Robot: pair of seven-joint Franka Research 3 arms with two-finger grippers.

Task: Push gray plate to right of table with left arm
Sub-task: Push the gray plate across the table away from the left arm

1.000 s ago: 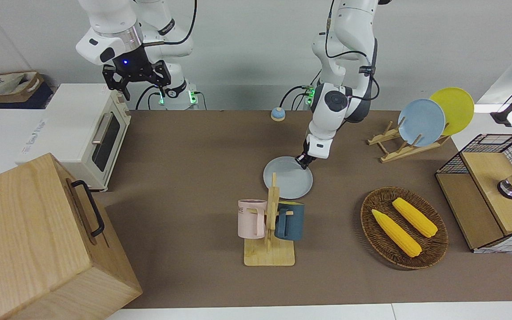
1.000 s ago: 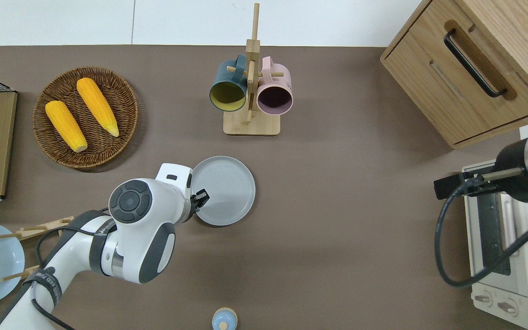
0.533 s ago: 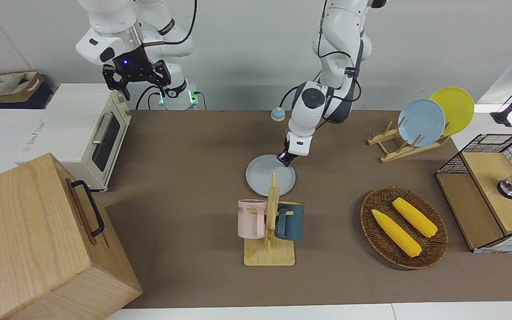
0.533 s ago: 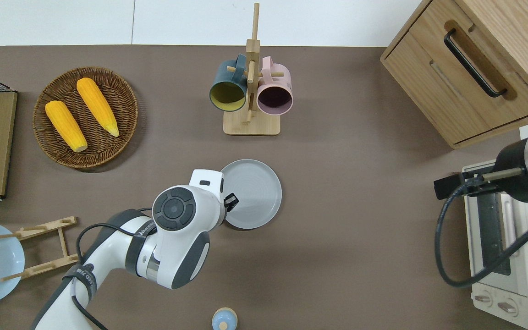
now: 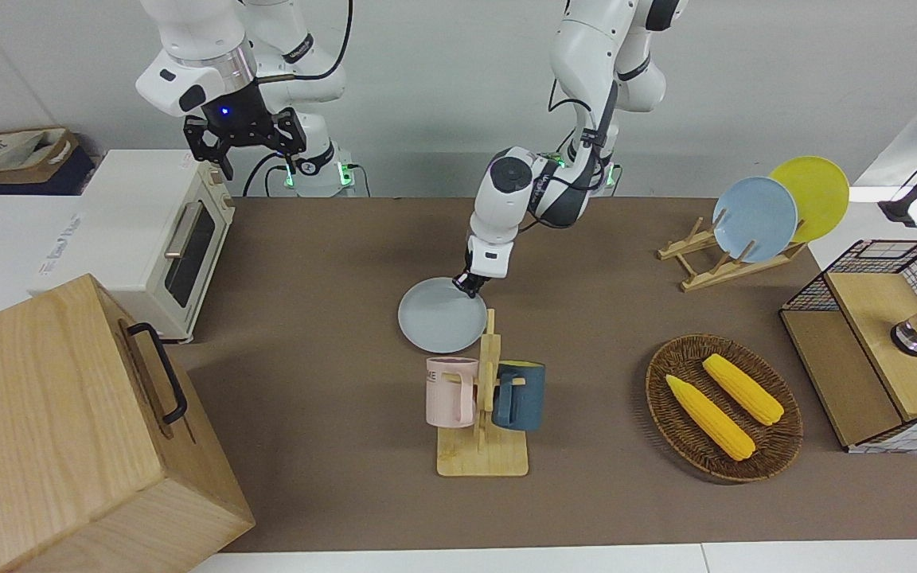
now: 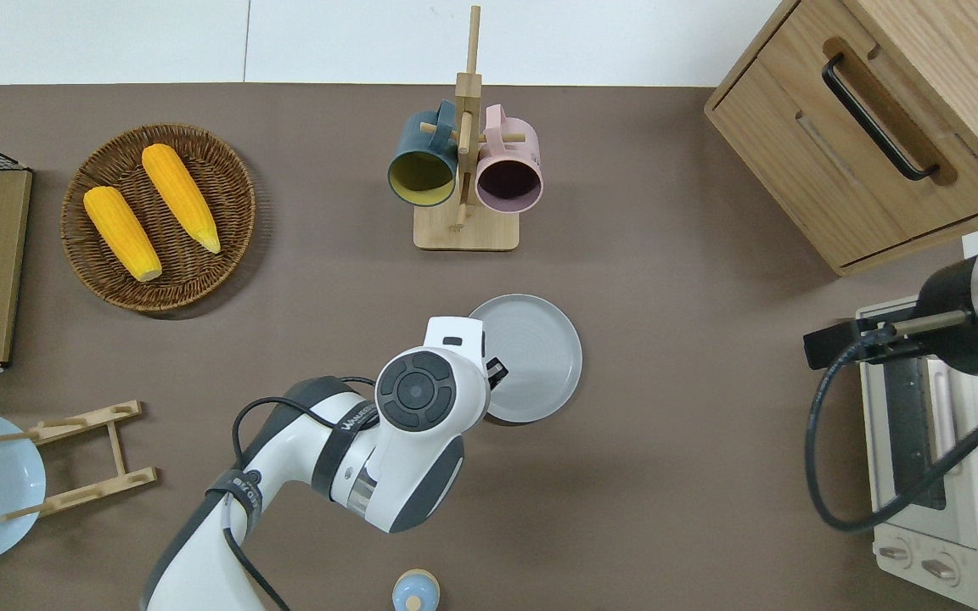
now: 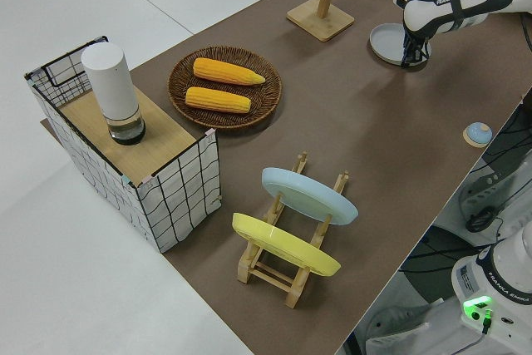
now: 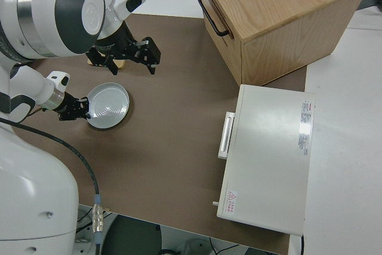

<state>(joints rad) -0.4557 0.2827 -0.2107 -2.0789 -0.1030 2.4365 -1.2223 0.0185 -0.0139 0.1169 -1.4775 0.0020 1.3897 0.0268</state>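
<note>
Slid further toward the right arm's end of the bench [image 5: 331,263] since a second ago: gray plate [image 6: 536,356], flat on the surface, nearer to the robots than the mug rack [image 6: 463,170]. Left end effector [image 6: 495,373] low at the plate's rim, touching it; finger spread impossible to tell. Right arm parked.
</note>
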